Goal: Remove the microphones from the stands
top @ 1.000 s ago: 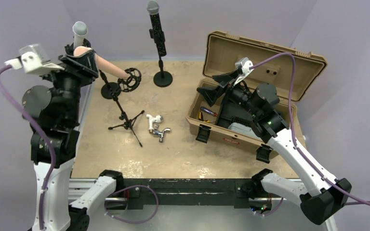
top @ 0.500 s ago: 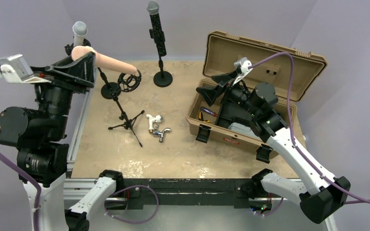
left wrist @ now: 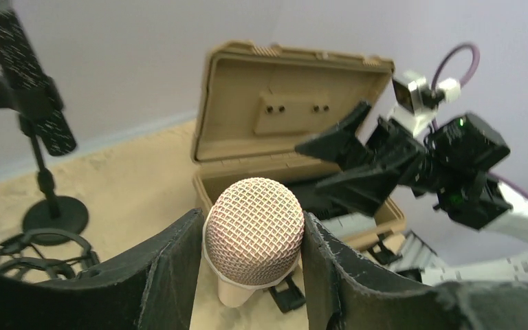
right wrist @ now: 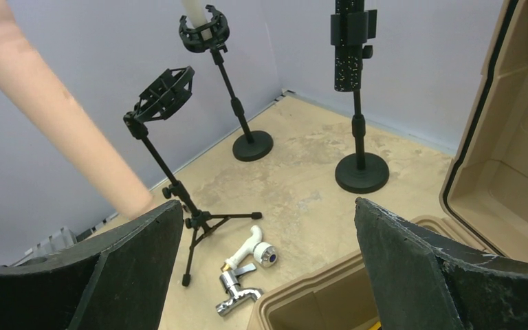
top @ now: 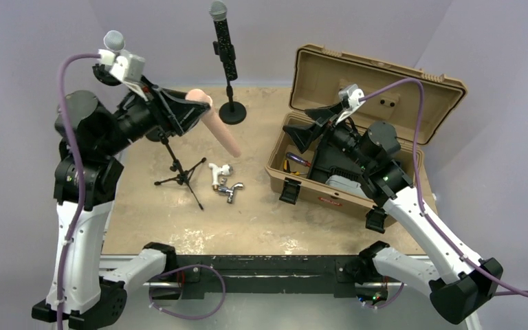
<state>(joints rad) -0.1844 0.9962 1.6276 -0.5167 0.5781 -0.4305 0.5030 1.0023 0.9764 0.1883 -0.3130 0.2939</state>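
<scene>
The pink microphone [top: 220, 132] is gripped at its round head by the left pincer [top: 191, 110], up in the air beside the tripod stand [top: 179, 173]. Its long body is pointed down at the table [top: 261, 213]. The right pincer [top: 302, 129] is spread wide, with nothing in it, and is farther off.

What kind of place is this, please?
Probably a robot test bench in a lab: a table between plain walls, holding props such as a microphone stand and an open case.
</scene>
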